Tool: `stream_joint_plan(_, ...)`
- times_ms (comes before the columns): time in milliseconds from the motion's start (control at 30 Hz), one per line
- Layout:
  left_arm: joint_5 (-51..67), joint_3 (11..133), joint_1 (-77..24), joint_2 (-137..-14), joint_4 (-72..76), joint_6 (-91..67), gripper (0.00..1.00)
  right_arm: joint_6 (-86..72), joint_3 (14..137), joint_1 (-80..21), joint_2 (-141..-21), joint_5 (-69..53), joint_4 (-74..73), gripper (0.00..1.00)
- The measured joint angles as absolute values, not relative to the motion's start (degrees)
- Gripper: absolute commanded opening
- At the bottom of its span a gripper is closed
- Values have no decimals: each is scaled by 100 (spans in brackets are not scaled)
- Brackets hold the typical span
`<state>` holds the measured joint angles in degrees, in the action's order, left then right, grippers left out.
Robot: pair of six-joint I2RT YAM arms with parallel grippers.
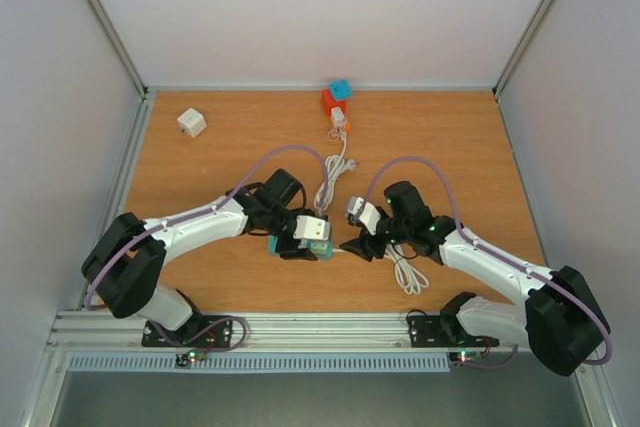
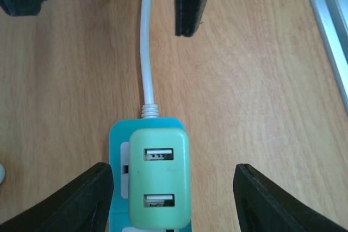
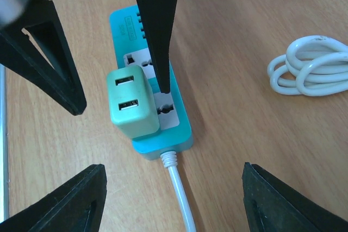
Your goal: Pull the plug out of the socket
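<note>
A pale green USB plug [image 2: 160,177] sits plugged into a teal socket strip [image 2: 117,134] lying on the wooden table. My left gripper [image 2: 173,188] is open, with one finger on each side of the plug and gaps on both sides. In the right wrist view the plug [image 3: 133,104] stands on the strip [image 3: 176,129], with the strip's white cable [image 3: 182,199] running toward the camera. My right gripper [image 3: 173,188] is open and empty, held near the cable end of the strip. In the top view only the left [image 1: 300,247] gripper is at the strip [image 1: 321,248]; the right one is just to the right of it.
A red and blue cube socket [image 1: 337,97] with a white plug [image 1: 339,119] and a cable [image 1: 330,182] lies at the back centre. A white cube [image 1: 191,123] sits at the back left. A coiled white cable [image 3: 310,74] lies beside the right arm. A metal rail [image 2: 331,36] runs along the near edge.
</note>
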<state>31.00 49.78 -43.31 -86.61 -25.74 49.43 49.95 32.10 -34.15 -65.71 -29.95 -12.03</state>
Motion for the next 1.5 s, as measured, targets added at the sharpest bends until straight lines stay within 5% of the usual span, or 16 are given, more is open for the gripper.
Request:
stream_joint_plan(233, 2908, 4827, -4372, -8715, -2235, 4849, 40, 4991, 3210, -3415, -6606, -2995, -1203, 69)
stream_joint_plan(567, 2827, 4672, -4381, -8593, -2051, 4661, 31, 4989, 3210, -3411, -6635, -3000, -1203, 69)
stream_joint_plan(1500, 3197, 4724, -4016, -8075, -2471, 4539, 26, 4987, 3210, -3411, -6678, -3015, -1208, 71)
